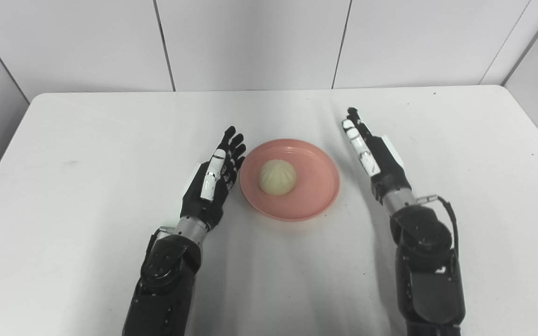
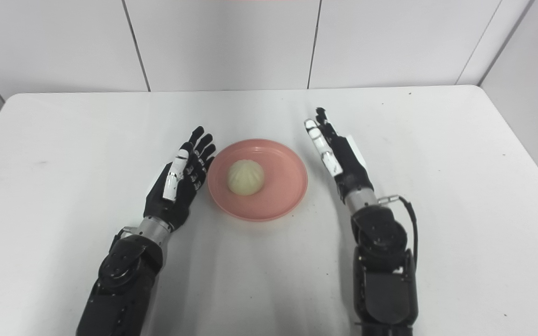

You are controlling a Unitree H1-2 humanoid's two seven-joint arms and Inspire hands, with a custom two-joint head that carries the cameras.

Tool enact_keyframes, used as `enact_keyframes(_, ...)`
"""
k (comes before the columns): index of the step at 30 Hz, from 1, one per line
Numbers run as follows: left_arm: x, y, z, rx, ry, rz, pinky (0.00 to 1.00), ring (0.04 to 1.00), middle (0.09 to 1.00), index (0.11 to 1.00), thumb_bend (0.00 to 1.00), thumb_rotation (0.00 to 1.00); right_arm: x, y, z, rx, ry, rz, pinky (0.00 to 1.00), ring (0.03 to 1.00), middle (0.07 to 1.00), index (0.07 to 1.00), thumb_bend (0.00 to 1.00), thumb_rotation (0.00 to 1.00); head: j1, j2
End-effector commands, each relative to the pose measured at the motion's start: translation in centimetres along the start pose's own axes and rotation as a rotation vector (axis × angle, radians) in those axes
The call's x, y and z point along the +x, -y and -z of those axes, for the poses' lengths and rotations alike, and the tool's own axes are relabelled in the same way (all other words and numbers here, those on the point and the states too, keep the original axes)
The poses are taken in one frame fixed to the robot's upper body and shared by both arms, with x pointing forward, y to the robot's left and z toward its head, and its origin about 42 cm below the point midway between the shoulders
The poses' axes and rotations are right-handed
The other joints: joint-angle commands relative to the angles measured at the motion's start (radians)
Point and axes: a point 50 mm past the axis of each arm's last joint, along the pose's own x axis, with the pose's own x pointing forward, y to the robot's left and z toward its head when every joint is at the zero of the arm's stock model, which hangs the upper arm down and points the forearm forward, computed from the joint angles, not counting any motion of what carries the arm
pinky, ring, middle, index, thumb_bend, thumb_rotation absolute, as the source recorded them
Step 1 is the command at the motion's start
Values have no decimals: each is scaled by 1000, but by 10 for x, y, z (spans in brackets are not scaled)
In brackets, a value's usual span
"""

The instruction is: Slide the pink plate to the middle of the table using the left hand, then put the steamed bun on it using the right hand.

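Observation:
A pink plate (image 1: pixel 315 198) lies near the middle of the white table. A pale steamed bun (image 1: pixel 276 177) sits on it, a little left of its centre. My left hand (image 1: pixel 215 175) is open and empty, its fingers straight, right beside the plate's left rim. My right hand (image 1: pixel 371 150) is open and empty, held edge-on with fingers pointing away, a short way right of the plate and apart from it. Both also show in the right eye view: the left hand (image 2: pixel 180 176) and the right hand (image 2: pixel 336 156).
The white table (image 1: pixel 87 154) runs to a white panelled wall (image 1: pixel 250 42) at the back. Its left and right edges show at the sides of the view. Nothing else stands on it.

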Motion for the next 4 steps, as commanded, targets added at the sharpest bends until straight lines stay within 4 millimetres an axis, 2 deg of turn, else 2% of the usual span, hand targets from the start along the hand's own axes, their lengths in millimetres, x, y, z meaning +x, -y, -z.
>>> enact_keyframes(1, -20, -12, 29, -14, -120, -65, 1000, 1000, 998, 1000, 366, 1000, 3, 0, -14, -26, 123, 3, 1000, 1000, 1000, 1000, 320, 1000, 0, -3)
enact_keyframes(4, -21, -12, 29, -18, -106, -74, 1000, 1000, 1000, 1000, 362, 1000, -3, -5, -4, -17, 126, 7, 1000, 1000, 1000, 1000, 296, 1000, 4, -4)
